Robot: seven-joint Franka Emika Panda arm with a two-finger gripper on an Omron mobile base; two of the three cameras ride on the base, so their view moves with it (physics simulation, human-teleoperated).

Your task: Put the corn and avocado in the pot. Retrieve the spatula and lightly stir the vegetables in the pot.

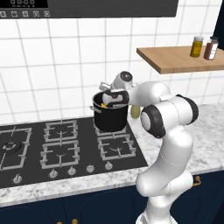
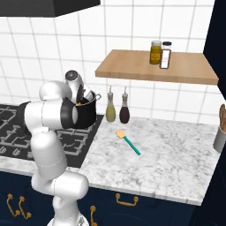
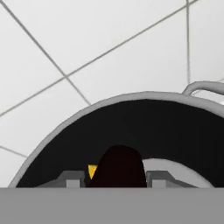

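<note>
The black pot (image 1: pixel 110 119) stands on the back right burner, and it is also in the right base view (image 2: pixel 89 113). My gripper (image 1: pixel 109 99) hangs over its mouth, tilted into it. In the hand view the jaws (image 3: pixel 118 179) are shut on a dark rounded avocado (image 3: pixel 119 166), just inside the pot's rim (image 3: pixel 131 97). A bit of yellow corn (image 3: pixel 92 169) shows inside the pot beside the avocado, and also in the left base view (image 1: pixel 103 105). The spatula (image 2: pixel 128 141), tan blade and teal handle, lies on the marble counter right of the stove.
An olive bottle (image 2: pixel 110 111) and a dark bottle (image 2: pixel 125 111) stand by the wall just right of the pot. A wooden shelf (image 2: pixel 185 70) with jars hangs above the counter. The stove (image 1: pixel 43 144) stretches left. A grey utensil holder (image 2: pixel 220 139) is at the far right.
</note>
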